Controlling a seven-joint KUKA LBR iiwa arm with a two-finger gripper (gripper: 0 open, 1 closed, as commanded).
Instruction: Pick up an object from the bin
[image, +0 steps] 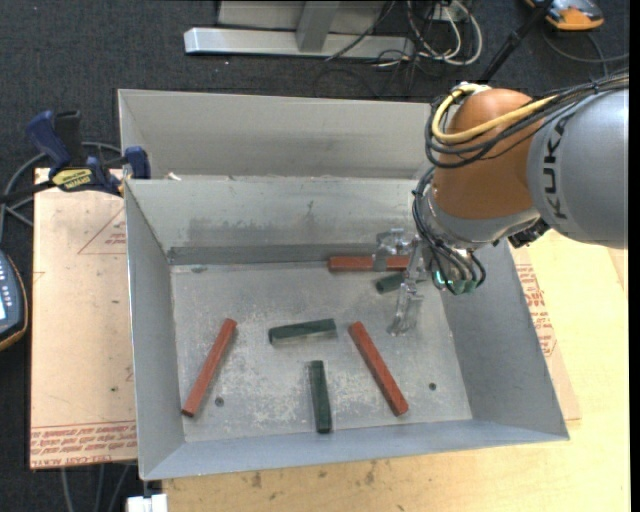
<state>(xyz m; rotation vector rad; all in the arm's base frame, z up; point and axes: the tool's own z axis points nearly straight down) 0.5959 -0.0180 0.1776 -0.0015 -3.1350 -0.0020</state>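
Gripper (403, 300) hangs just right of the short red stick (352, 264), beside a small dark green block (389, 285); we cannot tell whether it is spread or pinching.

Arm link (590, 175): "KUKA", dark letters running up the grey casing
Elsewhere: nothing legible

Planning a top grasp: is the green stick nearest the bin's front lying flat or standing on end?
Flat. The green stick lies full length on the bin floor, touching nothing else.
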